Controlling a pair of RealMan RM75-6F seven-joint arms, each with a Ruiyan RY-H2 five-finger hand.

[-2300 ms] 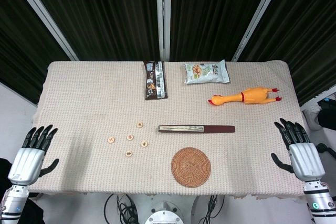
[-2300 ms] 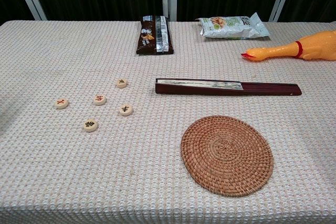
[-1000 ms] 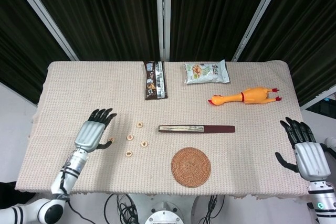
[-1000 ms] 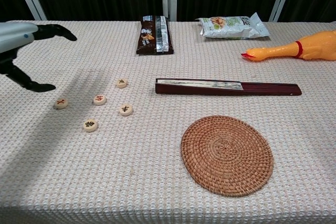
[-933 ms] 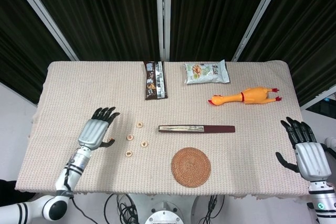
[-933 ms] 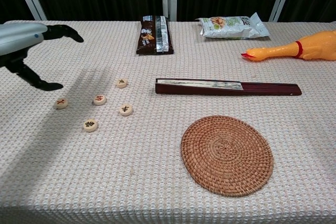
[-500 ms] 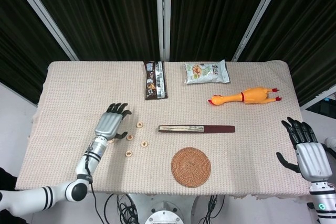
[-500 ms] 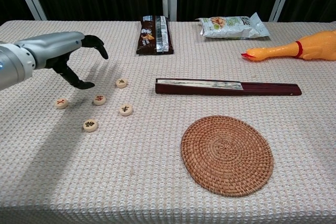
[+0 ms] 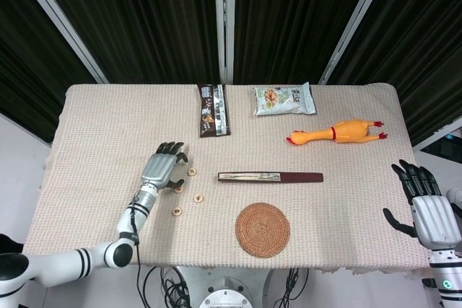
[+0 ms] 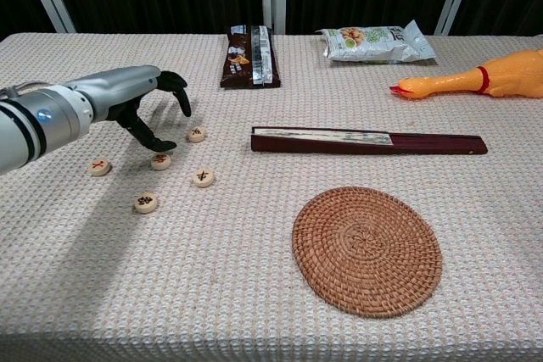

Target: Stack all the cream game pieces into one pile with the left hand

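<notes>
Head view shows us the table (image 9: 94, 128) under a woven cream cloth, and we take the closed folding fan (image 9: 271, 177) near its middle as our landmark. Our left hand (image 9: 162, 168) hovers low over the cloth left of the fan, fingers spread and bent downward, grasping nothing; in the chest view its thumb tip reaches down just behind one game piece (image 10: 160, 161), though we cannot tell whether it touches. Our right hand (image 9: 427, 210) sits off the table edge, far right of the fan and nearer us, fingers apart and released.

Near the fan on the side toward us lies a round woven coaster (image 9: 263, 229). Beyond the fan and to its right lies a yellow rubber chicken (image 9: 336, 133), and further back a pale snack bag (image 9: 284, 99). Behind the fan's left end lies a dark snack bar wrapper (image 9: 214, 110).

All five cream game pieces lie flat and separate left of the fan, none stacked: one (image 10: 197, 134) closest to the fan's left end, one (image 10: 203, 177) slightly nearer us, one (image 10: 146, 203) nearer still, the one by the thumb, and the farthest (image 10: 99, 167) left.
</notes>
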